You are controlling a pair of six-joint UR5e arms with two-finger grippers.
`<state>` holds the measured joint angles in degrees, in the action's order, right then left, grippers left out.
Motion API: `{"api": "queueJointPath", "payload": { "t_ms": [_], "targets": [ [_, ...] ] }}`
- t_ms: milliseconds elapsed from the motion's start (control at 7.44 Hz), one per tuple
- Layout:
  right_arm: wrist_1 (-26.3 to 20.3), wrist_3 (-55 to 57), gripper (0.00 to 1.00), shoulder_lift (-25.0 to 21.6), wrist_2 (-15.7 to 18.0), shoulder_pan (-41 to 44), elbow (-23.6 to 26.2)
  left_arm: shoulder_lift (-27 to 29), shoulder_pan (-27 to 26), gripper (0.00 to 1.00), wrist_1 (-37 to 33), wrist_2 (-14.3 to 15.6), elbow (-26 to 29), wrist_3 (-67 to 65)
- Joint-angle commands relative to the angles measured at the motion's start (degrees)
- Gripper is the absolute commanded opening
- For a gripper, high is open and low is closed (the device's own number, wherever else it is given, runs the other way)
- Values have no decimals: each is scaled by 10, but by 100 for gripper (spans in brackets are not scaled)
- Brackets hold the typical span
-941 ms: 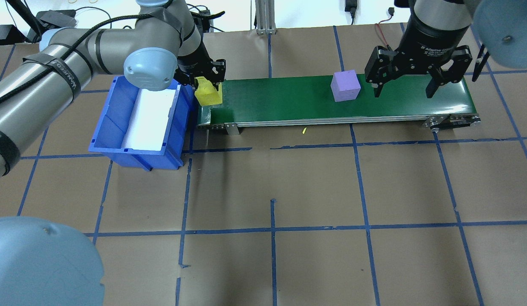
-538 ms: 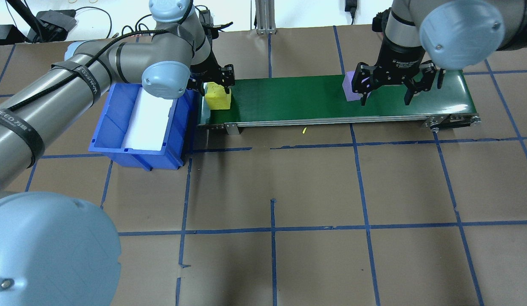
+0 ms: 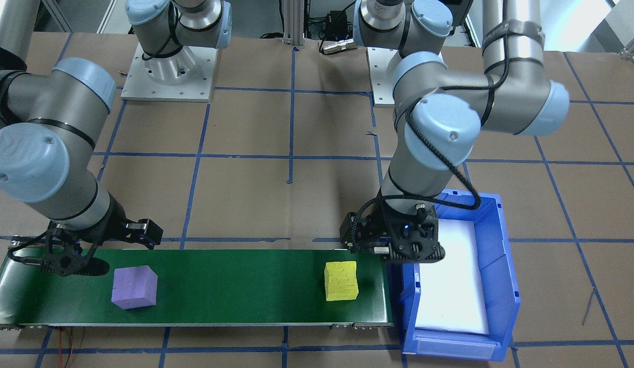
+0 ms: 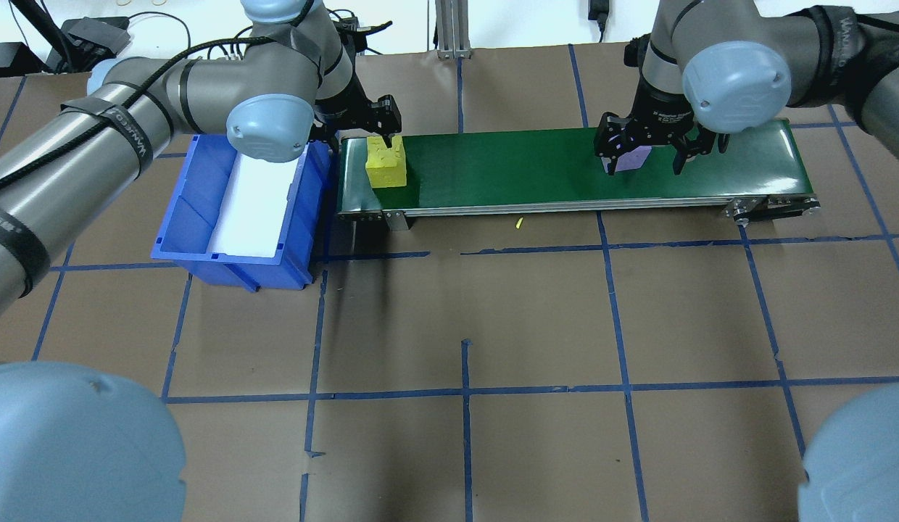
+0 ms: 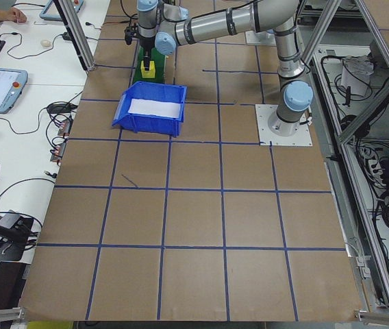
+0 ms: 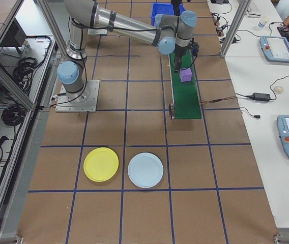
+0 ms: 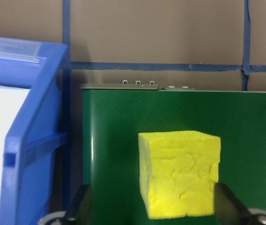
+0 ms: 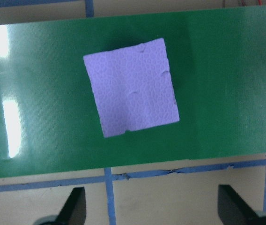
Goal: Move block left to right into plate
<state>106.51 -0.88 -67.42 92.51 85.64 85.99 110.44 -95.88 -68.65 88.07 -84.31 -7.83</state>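
2 blocks (image 3: pixel 341 280) (image 3: pixel 134 288) on conveyor (image 3: pixel 235 286), bin (image 3: pixel 493 245) at its end; 2 plates (image 6: pixel 101 164) (image 6: pixel 145 170) side by side, close together.

Yellow block (image 3: pixel 341 280), purple block (image 3: pixel 134 288), green belt (image 3: pixel 235 291)

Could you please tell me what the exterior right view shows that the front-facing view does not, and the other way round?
Only the exterior right view shows the yellow plate and a pale blue plate on the table, and operator desks. Only the front-facing view shows the yellow block and the bin's white lining. Both show the purple block on the green belt, and both arms.
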Motion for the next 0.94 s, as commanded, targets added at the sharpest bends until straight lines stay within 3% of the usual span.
{"api": "queueJointPath", "payload": {
  "t_ms": [0,134,269,403,538,672,806],
  "targets": [
    [22,-48,100,27,-60,-23,-28,-99,32,100,-102,3,-8,4],
    [25,-88,100,34,-80,-48,-25,-148,46,100,-164,3,-9,13],
    [26,-148,100,47,-80,-70,-22,-201,59,100,-231,5,-9,38],
    [35,-162,98,54,-82,-80,-18,-225,68,100,-251,6,-9,63],
    [50,-161,98,68,-84,-81,-12,-234,73,100,-266,20,-9,95],
    [51,-163,97,70,-98,-88,-10,-232,69,100,-266,57,-9,111],
    [51,-184,91,73,-99,-100,-10,-226,68,100,-270,54,-22,112]
  ]
}}
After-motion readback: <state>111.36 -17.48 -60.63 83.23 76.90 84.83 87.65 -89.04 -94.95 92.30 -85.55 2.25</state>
